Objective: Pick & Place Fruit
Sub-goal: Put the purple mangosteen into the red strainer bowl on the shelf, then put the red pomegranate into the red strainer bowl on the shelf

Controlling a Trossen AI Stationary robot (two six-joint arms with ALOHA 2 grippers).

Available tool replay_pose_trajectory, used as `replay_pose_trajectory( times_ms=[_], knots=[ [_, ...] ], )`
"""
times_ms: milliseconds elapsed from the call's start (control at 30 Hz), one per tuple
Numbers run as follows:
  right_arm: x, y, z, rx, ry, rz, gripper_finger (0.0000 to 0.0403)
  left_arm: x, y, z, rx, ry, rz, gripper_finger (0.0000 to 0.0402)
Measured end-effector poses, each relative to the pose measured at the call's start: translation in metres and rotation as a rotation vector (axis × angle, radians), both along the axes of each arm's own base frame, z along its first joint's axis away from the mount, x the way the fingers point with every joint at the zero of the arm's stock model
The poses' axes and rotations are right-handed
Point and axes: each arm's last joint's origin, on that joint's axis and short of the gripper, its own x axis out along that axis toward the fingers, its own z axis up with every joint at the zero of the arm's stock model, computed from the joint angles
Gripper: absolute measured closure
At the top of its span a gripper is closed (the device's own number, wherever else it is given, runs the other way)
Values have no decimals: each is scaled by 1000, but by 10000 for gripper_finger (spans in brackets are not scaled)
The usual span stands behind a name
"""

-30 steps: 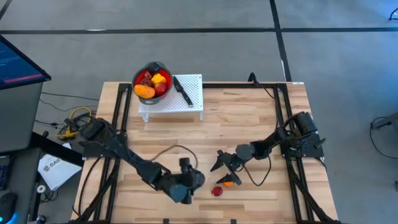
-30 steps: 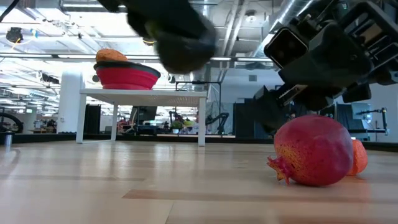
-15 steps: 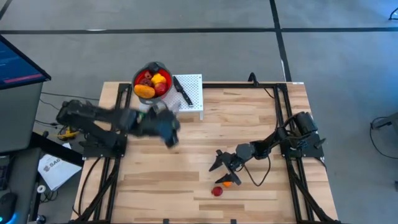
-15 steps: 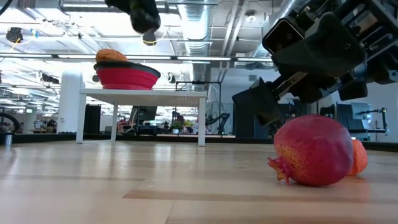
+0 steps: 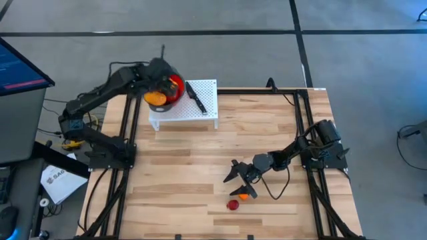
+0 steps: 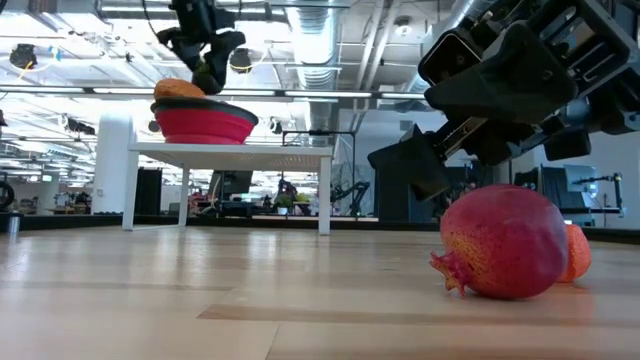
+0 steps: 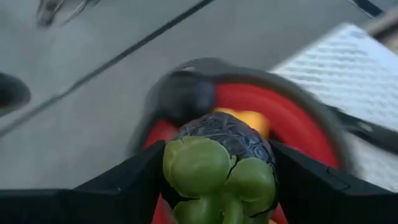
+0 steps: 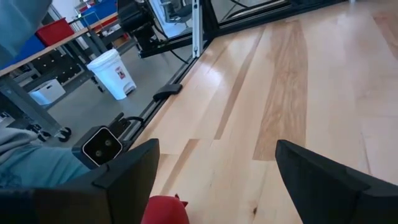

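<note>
Since half a second ago, your left gripper [image 7: 217, 186] has swung from mid-table to above the red bowl [image 5: 175, 87] on the white stand [image 5: 200, 110], clamped on a dark fruit with green leaves [image 7: 221, 163]. Right gripper [image 5: 238, 175]: spread wide, near the red pomegranate [image 5: 232, 205] and orange fruit [image 5: 244, 196] on the table [image 5: 200, 167].

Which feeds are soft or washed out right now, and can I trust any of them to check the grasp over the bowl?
Left wrist view: background smeared, but the dark fruit with green leaves between the left gripper fingers reads clearly above the red bowl. Low view: bright ceiling lights backlight that gripper into a silhouette; the near red fruit is sharp. High view: even light, arm hides much of the bowl. Right wrist view: clear.
</note>
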Motion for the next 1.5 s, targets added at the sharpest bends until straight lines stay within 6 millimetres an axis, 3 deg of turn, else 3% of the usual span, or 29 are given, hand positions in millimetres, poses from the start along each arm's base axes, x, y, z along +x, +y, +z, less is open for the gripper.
replay_pose_trajectory(
  times_ms=[167,500,967,1200,1367,1500],
  knots=[
    [0,0,0,0,1,0,88,-13,20,-3,-73,-72,73,143],
    [0,1,0,22,14,-2,88,-10,29,-35,-92,-69,106,142],
    [-1,4,0,22,14,7,88,-9,30,-30,-56,-121,102,68],
    [-1,4,0,15,11,-21,88,-29,13,-7,1,-207,98,63],
    [-2,9,0,-31,-16,-116,88,-50,-14,18,57,-346,77,69],
    [-4,16,2,-41,-56,-146,88,-55,-44,30,71,-422,-38,78]
  ],
)
